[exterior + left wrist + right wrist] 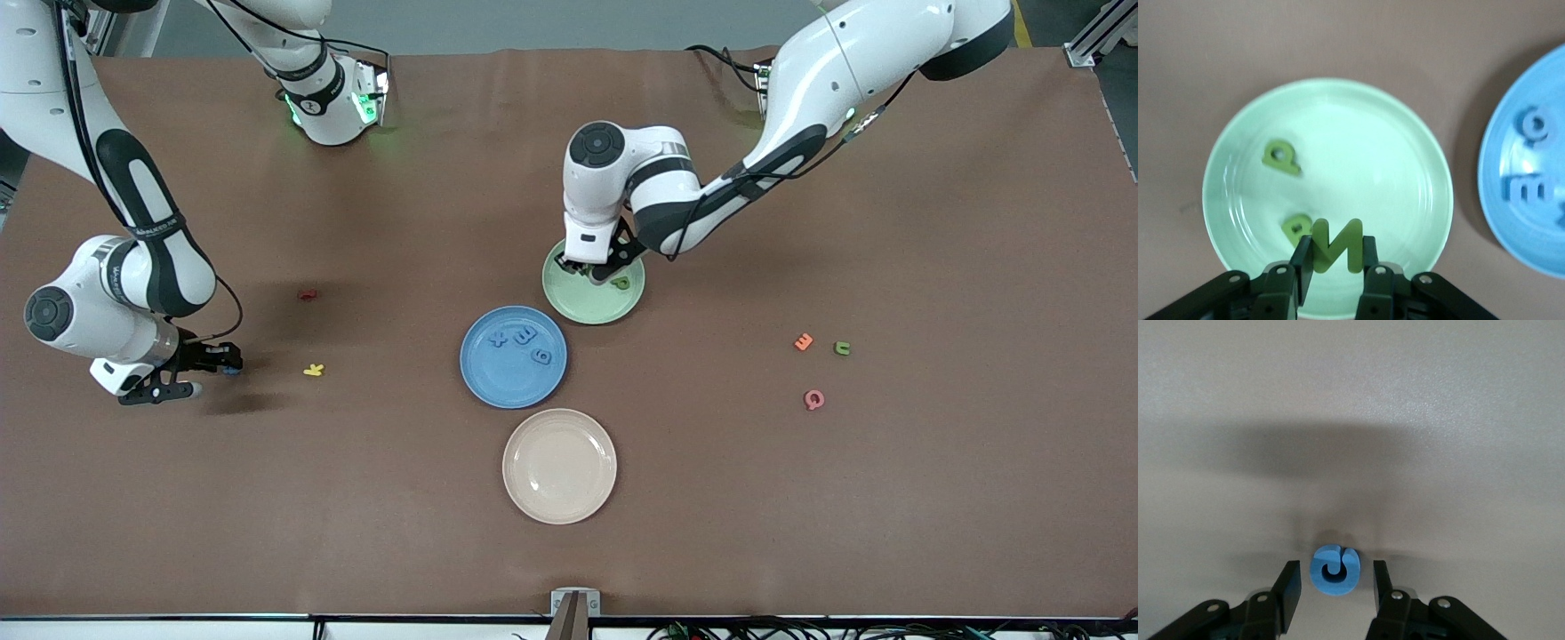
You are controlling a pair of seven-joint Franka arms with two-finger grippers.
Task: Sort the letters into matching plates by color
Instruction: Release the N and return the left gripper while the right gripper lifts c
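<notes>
The pale green plate [1405, 147] holds two green letters (one a P [1281, 157]). Over it, the left gripper [1335, 257] clamps a green N [1337, 245]. The right gripper [1335, 581], jaws apart, straddles a blue letter [1334, 569] on the table [1351, 420].

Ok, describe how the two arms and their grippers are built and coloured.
Both arms have glossy white shells with black joint bands, round dark caps at the joints and black cables along the outside. The right arm's base glows green. The left gripper and right gripper are black, with two flat-tipped fingers on bolted linkages.
</notes>
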